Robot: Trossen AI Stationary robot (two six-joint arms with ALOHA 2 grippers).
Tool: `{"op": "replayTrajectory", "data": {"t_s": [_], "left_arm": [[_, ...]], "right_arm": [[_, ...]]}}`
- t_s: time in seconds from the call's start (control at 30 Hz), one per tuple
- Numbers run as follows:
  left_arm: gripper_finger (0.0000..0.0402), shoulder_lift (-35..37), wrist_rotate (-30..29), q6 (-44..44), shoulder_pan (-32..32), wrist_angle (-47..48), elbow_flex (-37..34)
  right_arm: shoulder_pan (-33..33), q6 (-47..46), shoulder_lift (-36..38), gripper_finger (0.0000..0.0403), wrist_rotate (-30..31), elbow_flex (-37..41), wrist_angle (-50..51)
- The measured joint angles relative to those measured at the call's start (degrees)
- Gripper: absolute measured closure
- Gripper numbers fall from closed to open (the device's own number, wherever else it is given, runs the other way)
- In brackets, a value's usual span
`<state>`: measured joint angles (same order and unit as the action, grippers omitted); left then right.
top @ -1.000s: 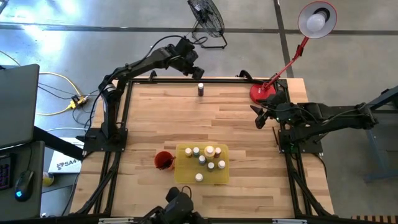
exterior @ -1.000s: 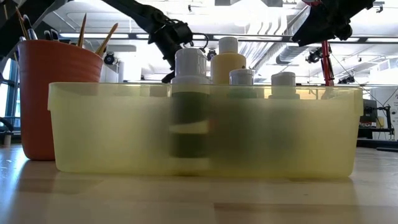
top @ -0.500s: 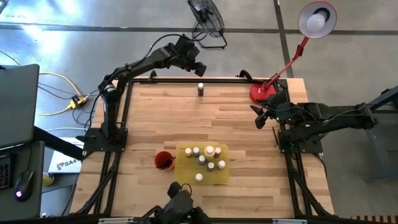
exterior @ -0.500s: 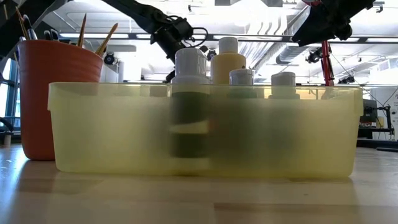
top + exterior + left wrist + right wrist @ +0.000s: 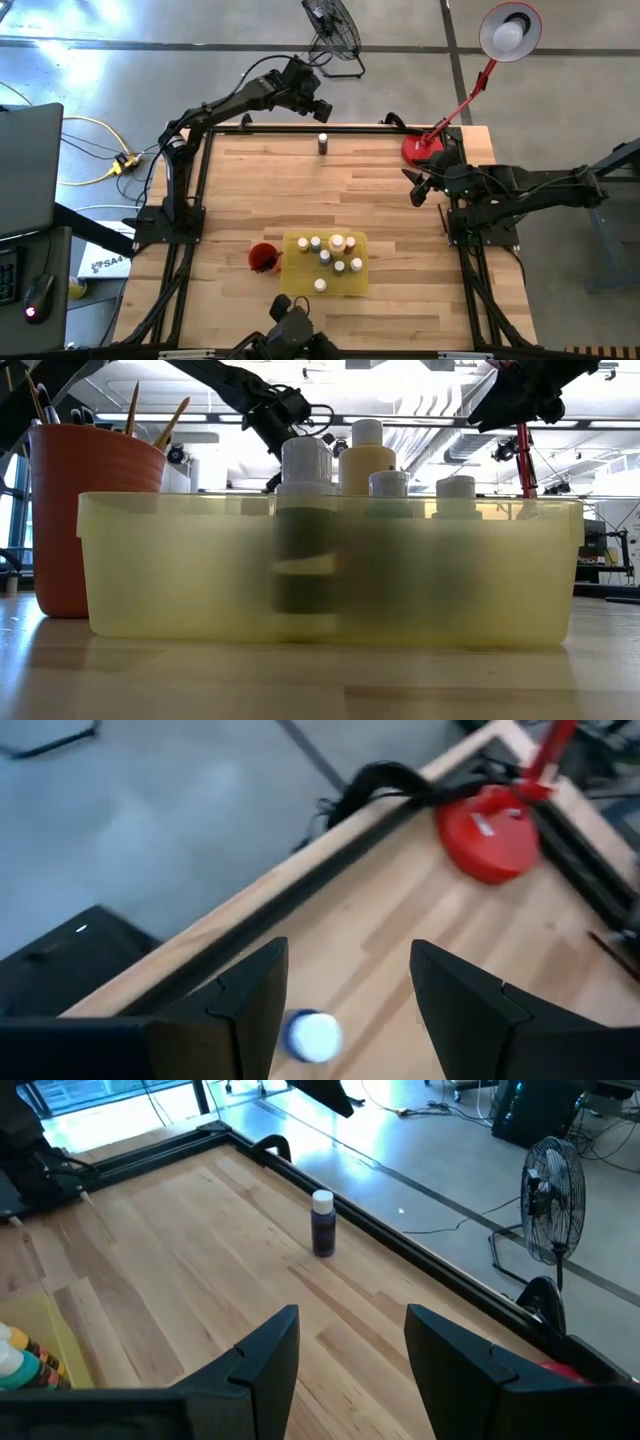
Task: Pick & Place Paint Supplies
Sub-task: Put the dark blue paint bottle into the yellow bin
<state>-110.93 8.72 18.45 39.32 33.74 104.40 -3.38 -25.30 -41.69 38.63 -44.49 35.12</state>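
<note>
Bottle (image 5: 322,143) stands upright, dark-bodied, with a pale cap.

A white box (image 5: 100,262) (on the floor, left of the table) reads "SA4".

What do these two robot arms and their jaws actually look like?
Both arms are dark, nearly black, built of slim jointed segments with thin black cables looped along them. The left gripper and right gripper each end in two chunky, angular matte-black jaws with flat inner faces, seen close in the wrist views. No markings show.
</note>
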Motion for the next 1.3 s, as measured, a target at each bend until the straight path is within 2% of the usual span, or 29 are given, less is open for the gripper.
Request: {"op": "replayTrajectory", "data": {"t_s": [0.1, 0.3, 0.7, 0.93, 1.3], "left_arm": [[0.0195, -0.5, -1.9, 0.2, 0.0, 2.4, 0.0], [0.0195, -1.9, -0.7, 1.4, -0.1, 8.1, -0.1], [0.0195, -5.8, -0.8, 1.1, -2.6, 6.9, 0.0], [0.0195, -7.1, -5.0, 0.9, -3.5, 7.0, 0.0], [0.0195, -7.0, -6.4, -0.8, -3.8, 7.1, 0.0]], "right_arm": [[0.0, 0.0, 0.0, 0.0229, 0.0, 0.0, 0.0], [0.0, 0.0, 0.0, 0.0229, 0.0, 0.0, -0.2], [0.0, -0.2, 0.0, 0.0229, 0.0, 0.0, -0.2], [0.0, -0.3, 0.0, 0.0229, 0.0, 0.0, -0.2], [0.0, -0.4, 0.0, 0.0229, 0.0, 0.0, -0.2]]}}
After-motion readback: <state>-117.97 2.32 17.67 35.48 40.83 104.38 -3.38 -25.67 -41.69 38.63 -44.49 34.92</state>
